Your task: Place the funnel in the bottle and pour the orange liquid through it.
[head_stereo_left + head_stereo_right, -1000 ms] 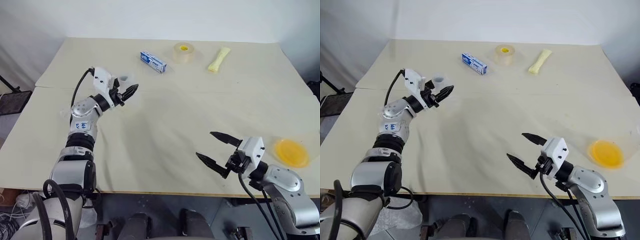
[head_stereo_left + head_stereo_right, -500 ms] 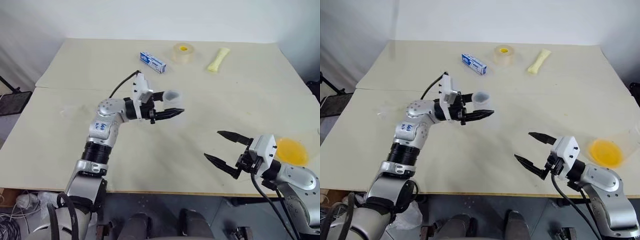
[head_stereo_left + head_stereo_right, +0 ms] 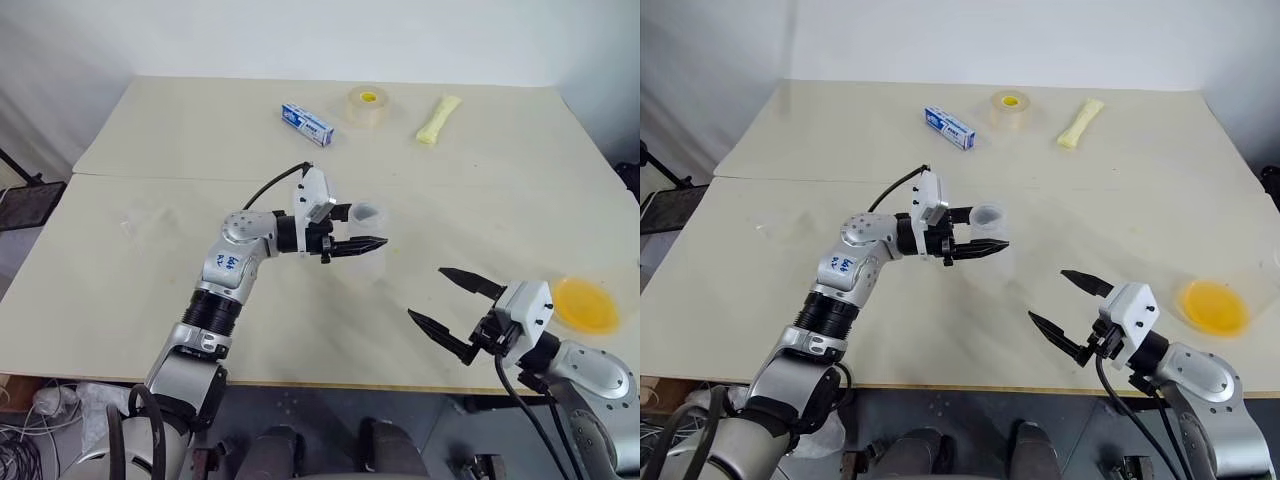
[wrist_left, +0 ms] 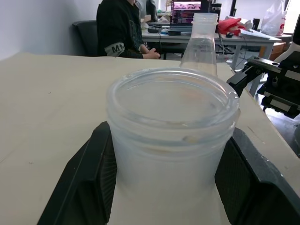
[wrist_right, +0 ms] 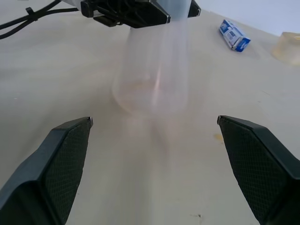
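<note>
Left end effector (image 3: 362, 243), gripping the bottle (image 3: 367, 214), has swung toward the wide-open right end effector (image 3: 452, 305).

Bottle (image 4: 172, 140): base cut off by the left wrist view's lower edge; sides partly hidden by the left gripper's (image 3: 362, 244) fingers. In the right wrist view its neck is covered by that gripper. Funnel too faint to locate. Flask (image 4: 200, 44) lower body hidden behind the bottle's rim. Orange liquid (image 3: 585, 305): container walls barely discernible.

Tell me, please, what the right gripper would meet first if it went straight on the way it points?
Probably the frosted bottle held by the left gripper: it sits centred between the right gripper jaws' line, though depth is uncertain.
</note>
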